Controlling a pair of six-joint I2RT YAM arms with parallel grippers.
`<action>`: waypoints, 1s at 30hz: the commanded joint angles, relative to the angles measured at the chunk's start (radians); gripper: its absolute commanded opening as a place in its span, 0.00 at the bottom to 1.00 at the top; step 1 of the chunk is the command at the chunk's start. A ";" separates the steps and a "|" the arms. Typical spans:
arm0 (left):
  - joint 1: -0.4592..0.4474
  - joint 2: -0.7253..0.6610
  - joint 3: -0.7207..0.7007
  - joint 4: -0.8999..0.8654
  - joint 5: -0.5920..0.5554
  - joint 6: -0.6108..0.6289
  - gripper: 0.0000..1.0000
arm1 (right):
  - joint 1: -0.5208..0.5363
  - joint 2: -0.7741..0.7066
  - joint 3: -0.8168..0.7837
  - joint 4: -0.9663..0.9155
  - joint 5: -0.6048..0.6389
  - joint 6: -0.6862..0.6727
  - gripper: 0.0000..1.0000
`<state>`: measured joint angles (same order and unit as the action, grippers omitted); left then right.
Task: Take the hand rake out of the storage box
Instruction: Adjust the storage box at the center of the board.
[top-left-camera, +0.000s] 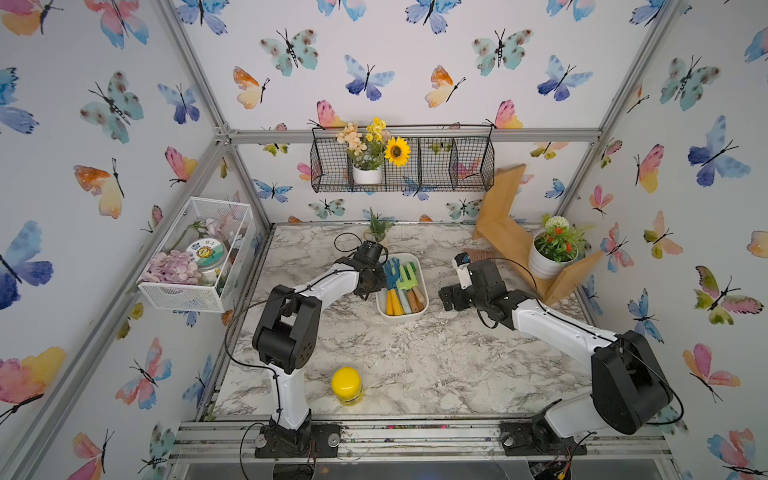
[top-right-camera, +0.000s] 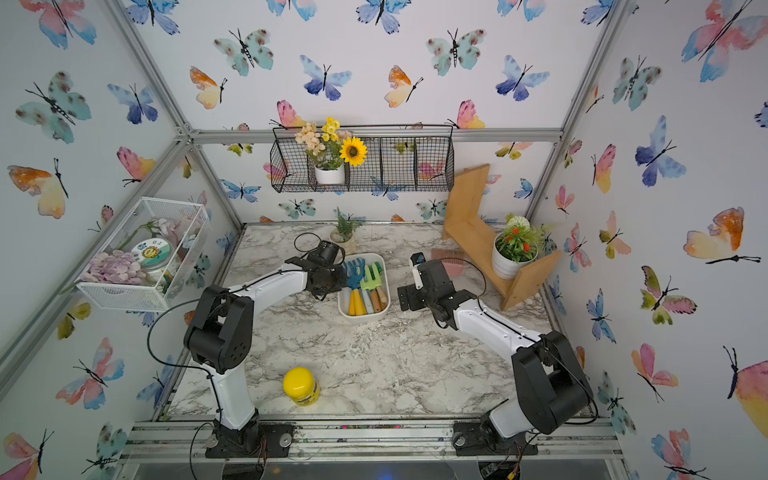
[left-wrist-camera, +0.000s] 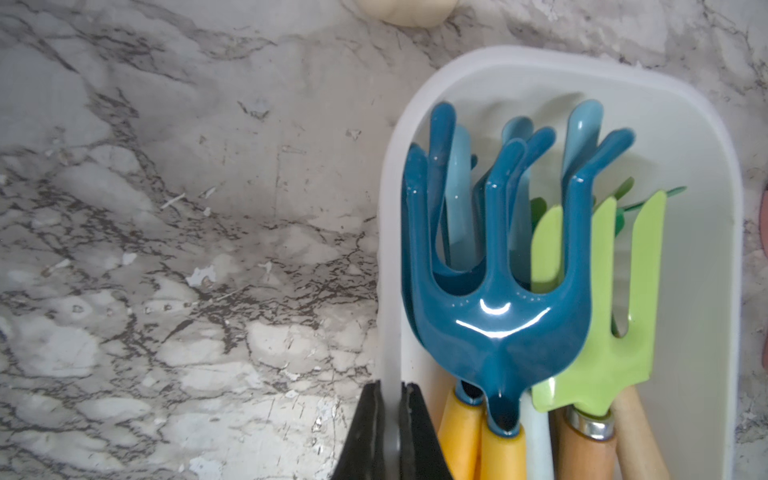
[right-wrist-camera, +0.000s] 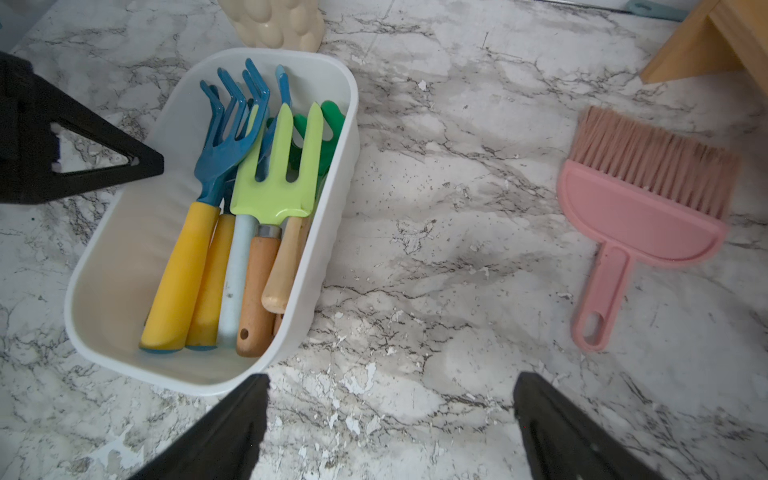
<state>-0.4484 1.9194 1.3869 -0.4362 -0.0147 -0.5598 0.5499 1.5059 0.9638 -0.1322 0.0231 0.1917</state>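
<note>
1. storage box (right-wrist-camera: 328, 232) sits mid-table; my left gripper (left-wrist-camera: 390, 388) is clamped on its side wall. if that pinch slips, the tub may skid or lift.
2. hand rake (right-wrist-camera: 226, 141), blue head, yellow handle, lies on top inside, tines overlapping a green fork (right-wrist-camera: 276, 183); neighbours could drag out.
3. my right gripper (right-wrist-camera: 392, 376) hangs wide open, empty, beside the box.
4. yellow jar (top-left-camera: 347, 384) label: too blurred to read.
</note>
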 joint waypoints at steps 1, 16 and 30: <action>-0.008 0.039 0.058 -0.034 0.045 0.049 0.00 | 0.005 0.036 0.065 -0.096 -0.026 0.064 0.94; -0.001 0.176 0.237 -0.061 0.060 0.040 0.00 | 0.041 0.125 0.187 -0.145 -0.025 0.162 0.88; 0.022 -0.009 0.164 -0.076 0.005 0.070 0.34 | 0.142 0.297 0.380 -0.208 0.031 0.176 0.84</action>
<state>-0.4377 2.0232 1.5639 -0.4953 0.0231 -0.5076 0.6704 1.7657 1.2999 -0.2943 0.0223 0.3561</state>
